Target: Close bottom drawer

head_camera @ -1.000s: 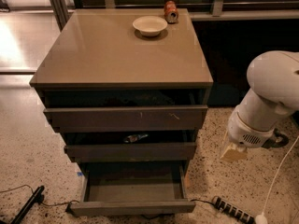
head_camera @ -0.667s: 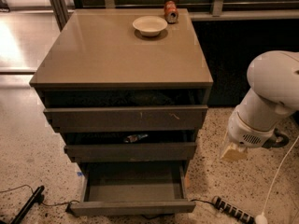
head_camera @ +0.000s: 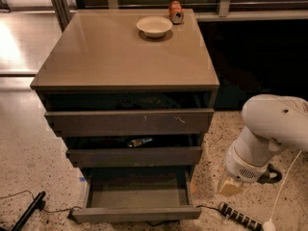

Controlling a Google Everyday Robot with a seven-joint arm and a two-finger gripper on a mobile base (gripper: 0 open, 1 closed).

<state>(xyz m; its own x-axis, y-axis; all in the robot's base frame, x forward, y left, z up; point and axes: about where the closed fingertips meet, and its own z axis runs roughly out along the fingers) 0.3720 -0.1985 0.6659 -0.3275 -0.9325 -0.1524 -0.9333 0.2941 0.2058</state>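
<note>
The bottom drawer [head_camera: 136, 213] is the lowest and narrowest of the taupe cabinet's [head_camera: 125, 57] three drawers. It stands pulled well out, with its shallow flat tray [head_camera: 139, 195] bare and its plain dark front facing me near the floor. My gripper [head_camera: 230, 186] hangs from the white arm [head_camera: 274, 124] to the right of the cabinet. It is low, about level with the open drawer's right side and a short gap away from it, touching nothing.
The wide top drawer [head_camera: 130, 121] and the middle drawer [head_camera: 134, 155] both stand slightly open. A white bowl [head_camera: 154, 26] and a can [head_camera: 175, 12] sit on the cabinet top. A power strip [head_camera: 238, 216] and cables lie on the floor at right, and a dark rod [head_camera: 29, 211] at left.
My arm and gripper have come down and slightly left, closer to the bottom drawer's right side. The drawers have not moved.
</note>
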